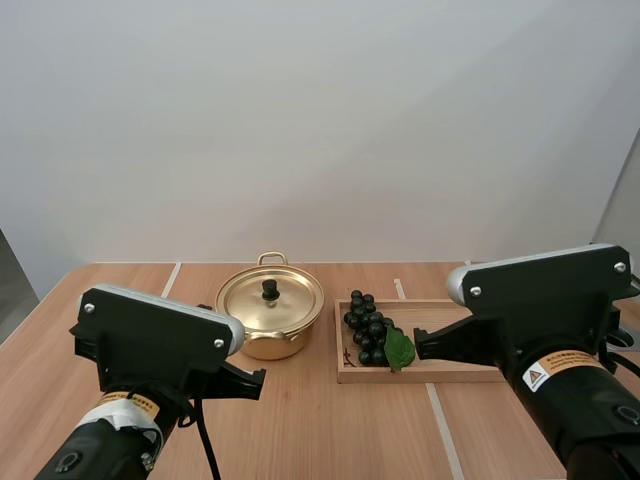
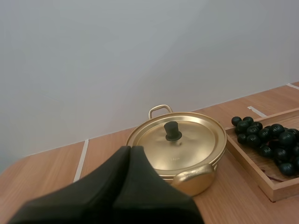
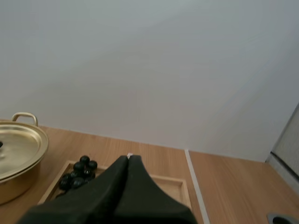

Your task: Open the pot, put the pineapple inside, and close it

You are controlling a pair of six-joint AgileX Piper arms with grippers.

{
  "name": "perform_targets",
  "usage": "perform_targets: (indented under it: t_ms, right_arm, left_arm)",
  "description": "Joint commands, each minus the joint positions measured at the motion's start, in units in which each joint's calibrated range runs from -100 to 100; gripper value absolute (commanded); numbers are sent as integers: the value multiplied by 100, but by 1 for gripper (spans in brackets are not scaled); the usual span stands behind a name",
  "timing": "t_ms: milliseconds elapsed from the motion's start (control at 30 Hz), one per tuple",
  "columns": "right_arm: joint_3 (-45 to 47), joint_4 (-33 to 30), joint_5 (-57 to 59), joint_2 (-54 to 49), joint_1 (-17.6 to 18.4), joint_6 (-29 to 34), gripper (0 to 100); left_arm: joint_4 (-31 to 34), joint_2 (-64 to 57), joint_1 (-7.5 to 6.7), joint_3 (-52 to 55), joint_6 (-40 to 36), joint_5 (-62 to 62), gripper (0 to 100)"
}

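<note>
Pot [image 1: 265, 347], round polished gold metal, lid [image 1: 288, 305] on with black knob [image 1: 270, 289], stands on the worktop [image 1: 320, 430] beside a rectangular wooden tray [image 1: 420, 376] holding glossy dark grapes [image 1: 367, 328]. Left claw [image 2: 130, 149] and right claw [image 3: 128, 158]: tips together. Worktop pale wood; wall [image 1: 320, 120] grey.

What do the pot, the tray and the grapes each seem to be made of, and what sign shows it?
Pot: probably thin metal, polished gold finish; its lid reflects light. Tray: wood, pale and matt, with visible grain. Grapes: perhaps plastic, glossy dark beads with a flat green leaf; real fruit cannot be ruled out.
</note>
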Motion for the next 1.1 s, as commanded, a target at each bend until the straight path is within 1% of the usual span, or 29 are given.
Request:
perform_targets:
  t_ms: [0, 100, 167, 233, 367, 433, 600, 733, 900, 967, 1067]
  right_arm:
    - [28, 109, 746, -42, -24, -12, 0]
    - [280, 99, 806, -42, -24, -12, 0]
    - [462, 83, 474, -42, -24, -22, 0]
    - [609, 0, 448, -42, -24, -22, 0]
    - [851, -111, 414, -42, -24, -32, 0]
    - [967, -123, 388, -42, -24, -57, 0]
    - [1176, -113, 388, -42, -24, -240, 0]
    - [1222, -113, 388, -42, -24, -239, 0]
    - [1552, 142, -199, -42, -24, -229, 0]
    - [1552, 262, -468, -42, -24, -205, 0]
    - [1552, 336, -490, -42, -24, -110, 0]
  left_arm:
    - [-108, -24, -19, 112, -218, 61, 0]
    - [-108, -24, 5, 262, -382, 83, 0]
    - [-108, -24, 24, 411, -493, 83, 0]
    - [-108, -24, 37, 528, -512, 62, 0]
    - [-119, -24, 70, 576, -542, 18, 0]
    - [-119, -24, 87, 576, -712, 18, 0]
    - [-119, -24, 89, 576, -848, 7, 0]
    - [-119, -24, 89, 576, -868, 7, 0]
    - [-119, -24, 113, 576, -986, 7, 0]
    - [-119, -24, 122, 597, -986, 7, 0]
    - [-119, -24, 121, 597, -1086, 7, 0]
